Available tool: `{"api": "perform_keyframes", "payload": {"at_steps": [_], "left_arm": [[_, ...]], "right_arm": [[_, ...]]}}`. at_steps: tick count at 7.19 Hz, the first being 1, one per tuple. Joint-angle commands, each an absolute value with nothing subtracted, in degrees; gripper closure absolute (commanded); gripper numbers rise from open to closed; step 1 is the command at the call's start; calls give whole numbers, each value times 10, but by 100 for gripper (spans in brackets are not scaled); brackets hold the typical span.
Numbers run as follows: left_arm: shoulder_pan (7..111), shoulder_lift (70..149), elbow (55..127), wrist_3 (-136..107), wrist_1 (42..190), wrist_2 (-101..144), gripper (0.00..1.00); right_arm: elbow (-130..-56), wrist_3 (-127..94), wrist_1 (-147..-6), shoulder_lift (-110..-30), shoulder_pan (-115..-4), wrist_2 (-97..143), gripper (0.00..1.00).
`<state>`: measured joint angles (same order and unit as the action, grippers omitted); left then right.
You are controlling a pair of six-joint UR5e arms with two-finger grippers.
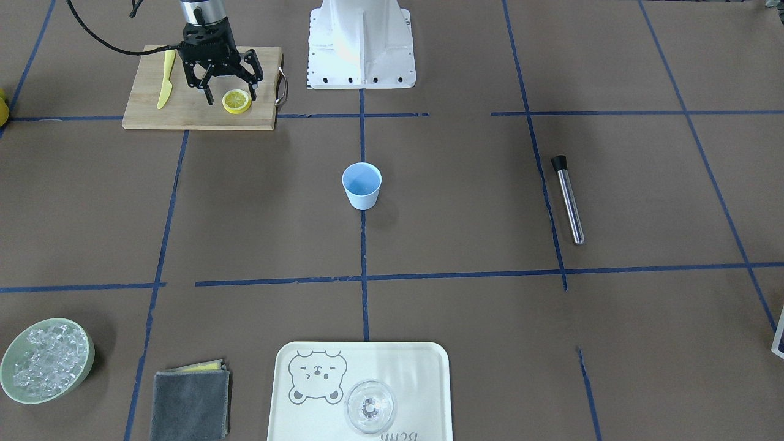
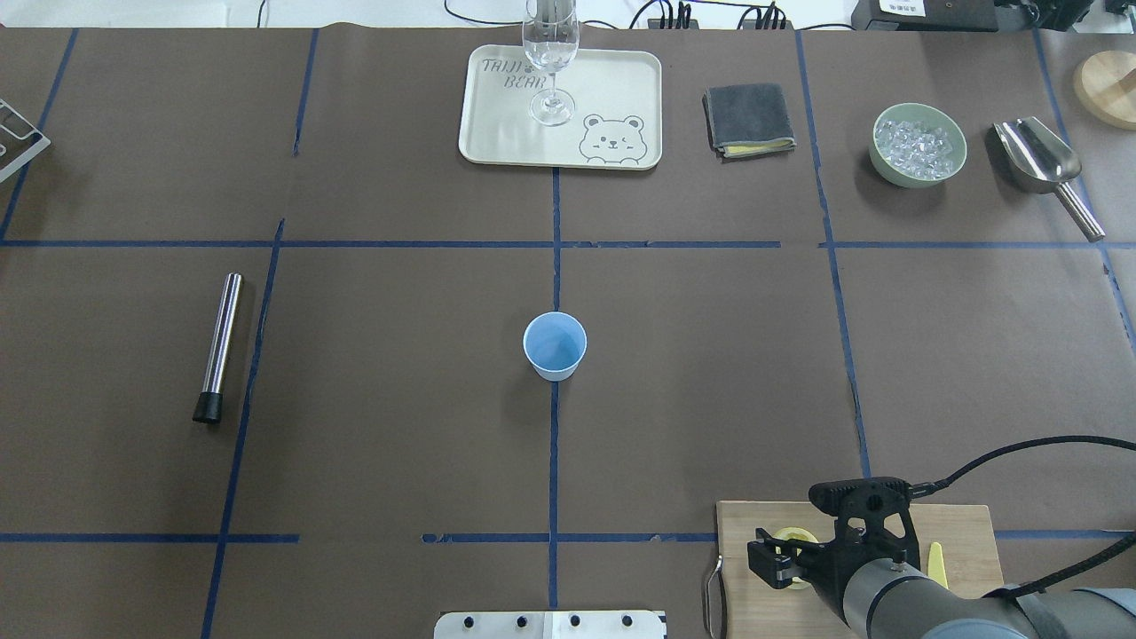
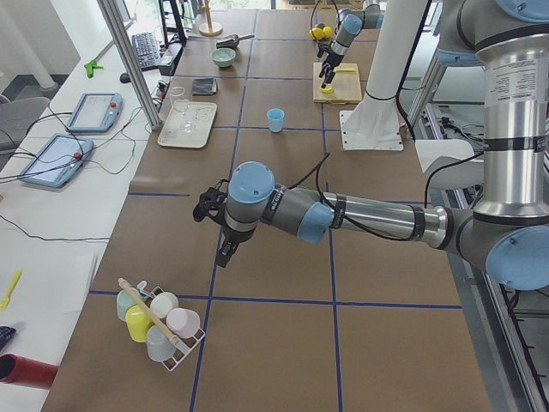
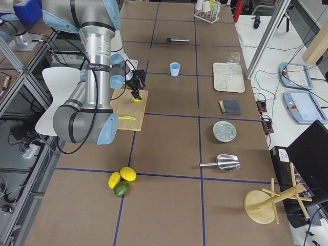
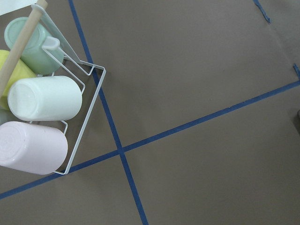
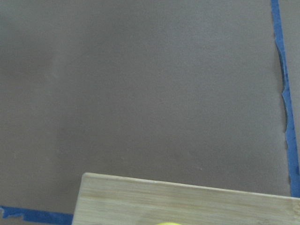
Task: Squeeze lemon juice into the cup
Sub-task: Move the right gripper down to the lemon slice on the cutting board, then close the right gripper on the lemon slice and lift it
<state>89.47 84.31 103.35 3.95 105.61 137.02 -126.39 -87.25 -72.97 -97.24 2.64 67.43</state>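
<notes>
The round yellow-rinded lemon slice (image 1: 236,101) lies flat on the wooden cutting board (image 1: 190,113), just below the right arm's wide-spread jaws and between their tips. The small light-blue plastic cup (image 1: 362,185) stands well apart, mid brown tabletop (image 1: 465,202). The left arm's jaws are far off, and whether they are spread or closed cannot be told.

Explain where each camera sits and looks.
Front: across the table, facing robot; right gripper at lemon.
Overhead: behind robot, looking forward and down; right gripper low right.
Left: along table from left end; left arm near.
Right: along table from right end; right arm near.
Left wrist: down on mugs; no fingers.
Right wrist: down on board; no fingers.
Shared: front and overhead both show cup.
</notes>
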Motion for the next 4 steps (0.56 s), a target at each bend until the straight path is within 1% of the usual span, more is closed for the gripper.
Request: {"api": "perform_keyframes", "payload": {"at_steps": [1,3,4], "left_arm": [[895,843,1034,40,1056,1370,0],[896,843,1034,41,1056,1370,0],[896,842,1034,41,1056,1370,0]], "right_arm": [[-1245,-876,-699,-974,29,674,2],[-1234,-877,-699,-975,30,677,3],[-1232,-877,-700,-975,32,677,6]]}}
